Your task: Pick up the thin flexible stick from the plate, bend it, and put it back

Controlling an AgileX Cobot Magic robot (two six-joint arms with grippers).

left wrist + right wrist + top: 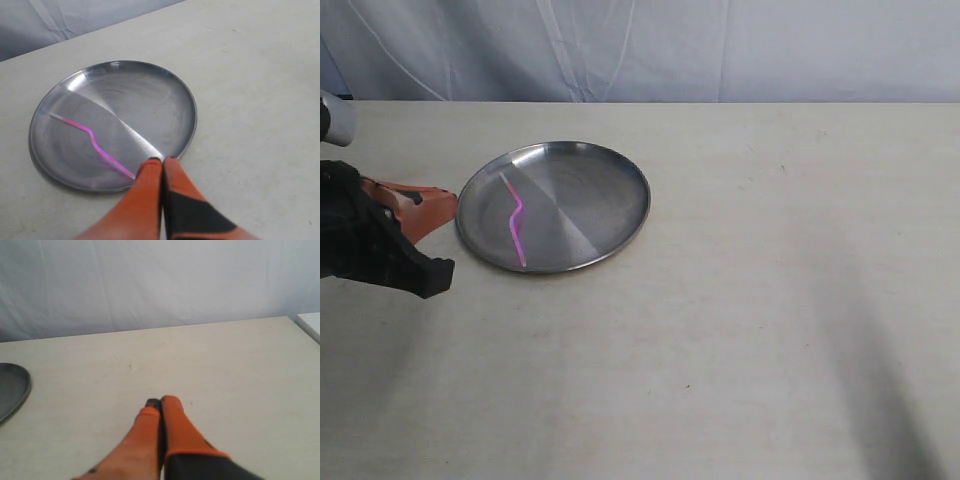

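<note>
Left end effector point(161, 162), orange, closed and empty beside the plate point(590, 190); right end effector point(160, 402) also closed, empty. Plate round, shiny brushed steel, holding the thin flexible stick point(516, 215), a kinked magenta rod.

Plate point(610, 170) brushed shiny metal; stick point(516, 215) glossy pink plastic (pale tip); table point(770, 300) matt, off-white.

The left gripper point(162, 161) has two long, tapering orange plastic fingers, one bearing an angular black patch. The right gripper point(160, 401) looks alike: orange fingers, dark tips, black base.
</note>
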